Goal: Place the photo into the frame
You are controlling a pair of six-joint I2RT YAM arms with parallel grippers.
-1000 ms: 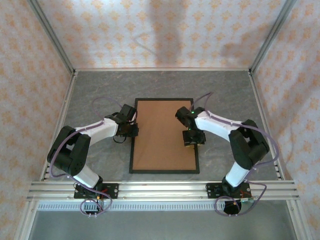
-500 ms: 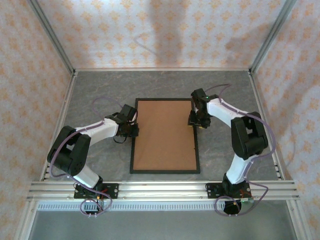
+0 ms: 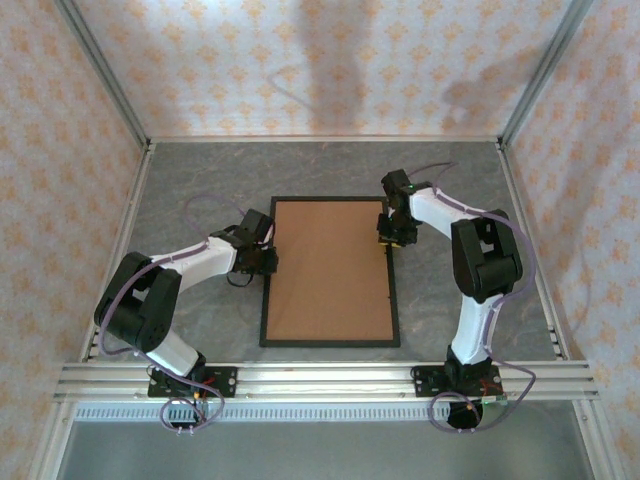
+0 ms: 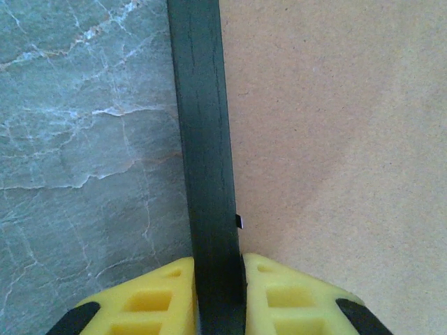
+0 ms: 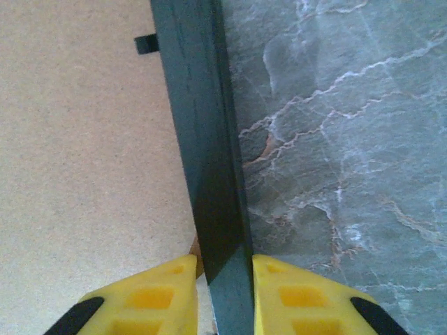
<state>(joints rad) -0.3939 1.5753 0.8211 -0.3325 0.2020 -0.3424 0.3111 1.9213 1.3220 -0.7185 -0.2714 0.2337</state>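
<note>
Frame (image 4: 202, 139) flat on surface (image 4: 77, 139), brown board (image 4: 335, 139) inside | left fingers (image 4: 150, 300) pinch the rail between them | right fingers (image 5: 150, 296) pinch opposite rail, probably steadying both sides.

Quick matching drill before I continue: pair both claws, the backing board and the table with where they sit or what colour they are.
1 left claw
2 right claw
3 backing board
4 table

A grey, marbled
B astride the right rail of the frame
C brown, inside the frame
D astride the frame's left rail

Pairs: 1-D, 2-B, 3-C, 4-A
</note>
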